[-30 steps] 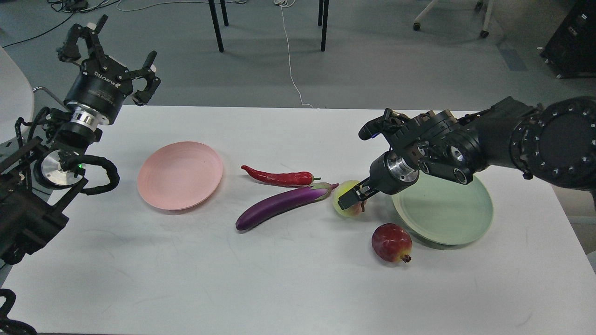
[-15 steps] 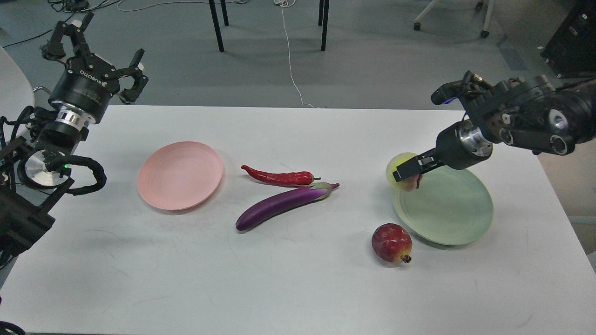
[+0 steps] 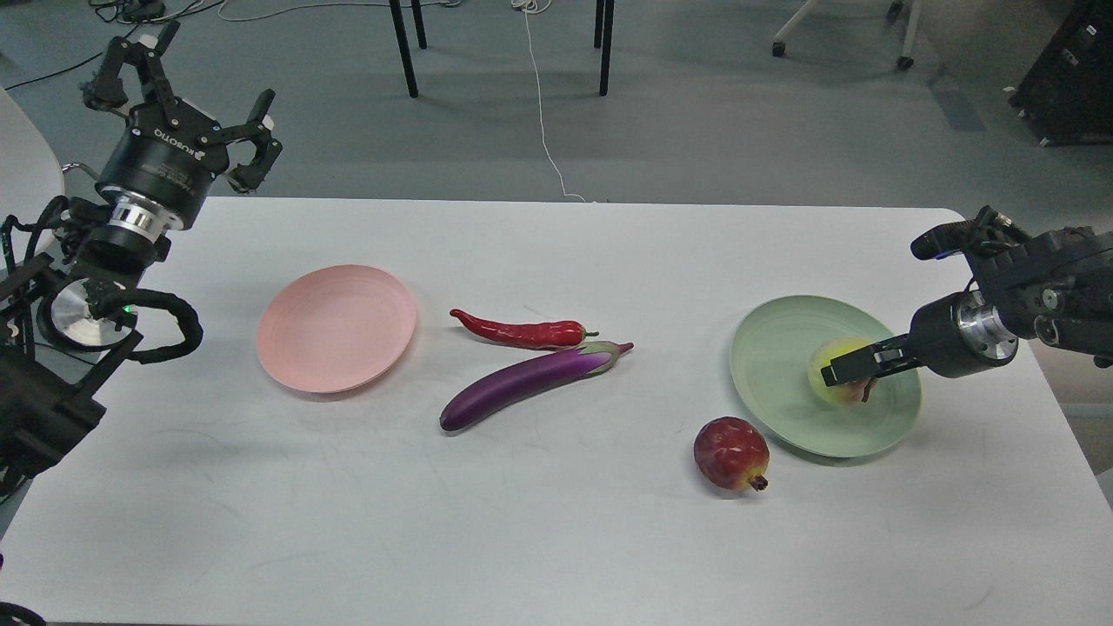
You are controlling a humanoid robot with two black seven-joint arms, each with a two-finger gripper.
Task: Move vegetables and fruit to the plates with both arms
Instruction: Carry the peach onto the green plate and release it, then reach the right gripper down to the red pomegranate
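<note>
My right gripper (image 3: 848,372) is opening to let go of the yellow-green peach (image 3: 833,369) over the middle of the pale green plate (image 3: 774,369) at the right. The dark red pomegranate (image 3: 731,453) lies on the table just in front of that plate's left edge. The purple eggplant (image 3: 526,382) and the red chili pepper (image 3: 520,329) lie side by side at the table's centre. The pale pink plate (image 3: 336,327) is bare at the left. My left gripper (image 3: 183,78) is open and empty, raised beyond the table's far left corner.
The white table (image 3: 522,539) ends just right of the green plate. Beyond its far edge are black chair legs (image 3: 403,48), a white cable (image 3: 543,122) on the grey floor and a dark cabinet (image 3: 1065,78) at the far right.
My right gripper has carried the peach from beside the eggplant's cap rightwards, over the green plate's rim to above its middle. The left arm shifted only slightly.
</note>
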